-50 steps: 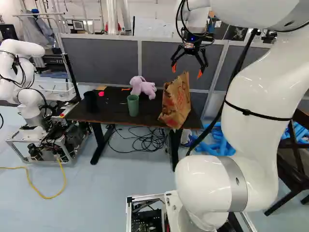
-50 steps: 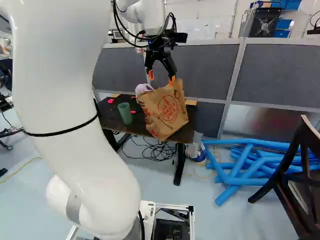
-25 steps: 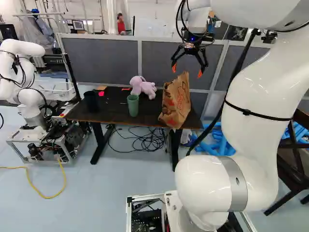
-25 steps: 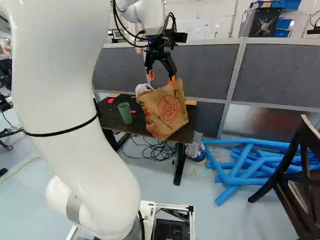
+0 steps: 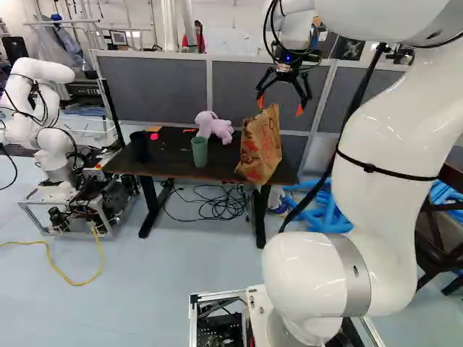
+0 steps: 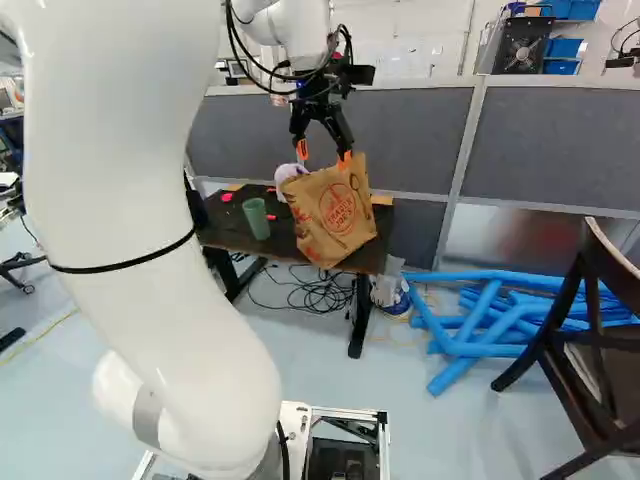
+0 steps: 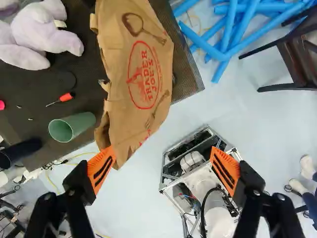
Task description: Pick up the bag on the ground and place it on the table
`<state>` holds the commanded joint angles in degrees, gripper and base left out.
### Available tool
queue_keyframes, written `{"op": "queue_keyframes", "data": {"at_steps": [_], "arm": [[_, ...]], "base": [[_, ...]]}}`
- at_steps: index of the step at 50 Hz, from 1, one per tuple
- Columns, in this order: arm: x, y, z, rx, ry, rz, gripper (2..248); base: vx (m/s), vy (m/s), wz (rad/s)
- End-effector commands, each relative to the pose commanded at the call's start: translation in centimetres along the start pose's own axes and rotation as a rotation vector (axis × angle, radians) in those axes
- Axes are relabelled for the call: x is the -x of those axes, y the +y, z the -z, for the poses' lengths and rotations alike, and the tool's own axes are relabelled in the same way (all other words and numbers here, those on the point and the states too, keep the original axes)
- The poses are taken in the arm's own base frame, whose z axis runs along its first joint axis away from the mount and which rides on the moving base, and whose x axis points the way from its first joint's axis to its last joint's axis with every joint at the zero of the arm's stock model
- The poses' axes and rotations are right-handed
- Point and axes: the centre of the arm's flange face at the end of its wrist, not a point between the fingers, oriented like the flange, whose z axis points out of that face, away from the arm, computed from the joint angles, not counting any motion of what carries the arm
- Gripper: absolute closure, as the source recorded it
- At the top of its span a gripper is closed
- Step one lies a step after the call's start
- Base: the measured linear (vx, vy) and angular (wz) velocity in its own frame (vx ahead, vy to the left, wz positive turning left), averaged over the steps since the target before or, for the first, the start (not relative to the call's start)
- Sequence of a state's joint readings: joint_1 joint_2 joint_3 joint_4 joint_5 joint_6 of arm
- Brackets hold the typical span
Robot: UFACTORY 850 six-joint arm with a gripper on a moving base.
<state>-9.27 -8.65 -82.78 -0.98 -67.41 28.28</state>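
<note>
The gripper (image 5: 281,106) hangs over the right end of the table (image 5: 170,171), as the left base view shows it, with its fingers spread wide and nothing pinched between them. In the wrist view one orange pad (image 7: 102,168) overlaps the edge of the bag (image 7: 143,94); whether they touch I cannot tell, and the other finger stands well apart from the paper. The bag is on the table, at that same end, tilted, its printed side facing the right base view. Just beside it, the green cup (image 5: 200,152) stands upright near the table's front edge, and the toy (image 5: 213,127), soft and pale purple, sits behind the cup. A screwdriver (image 7: 66,97) with an orange-red handle lies between toy and cup. The black cup (image 5: 139,147) is toward the table's other end, near a small pink thing (image 5: 153,136). Loose cords (image 5: 217,205) lie coiled on the floor under the table. A grey divider (image 6: 560,140) runs behind it. At the right of the right base view, blue tubes (image 6: 465,345) are heaped on the floor near a dark wooden chair (image 6: 585,345). Another robot (image 5: 54,148) stands at the left of the left base view, a yellow cable (image 5: 61,275) on the floor before it.
</note>
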Motion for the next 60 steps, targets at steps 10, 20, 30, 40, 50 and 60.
{"op": "queue_keyframes", "data": {"at_steps": [10, 20, 30, 40, 50, 60], "arm": [[0.00, 0.00, 0.00, 0.000, 0.000, 0.000, 3], [0.00, 0.00, 0.00, 0.000, 0.000, 0.000, 3], [0.00, 0.00, 0.00, 0.000, 0.000, 0.000, 3], [0.00, 0.00, 0.00, 0.000, 0.000, 0.000, 3], [0.00, 0.00, 0.00, 0.000, 0.000, 0.000, 3], [0.00, 0.00, 0.00, 0.000, 0.000, 0.000, 3]], "base": [[-0.183, -0.004, 0.011], [-0.191, 0.000, 0.012], [-0.190, 0.000, 0.012], [-0.191, -0.002, 0.012], [-0.191, -0.002, 0.013], [-0.200, -0.003, 0.014]]}}
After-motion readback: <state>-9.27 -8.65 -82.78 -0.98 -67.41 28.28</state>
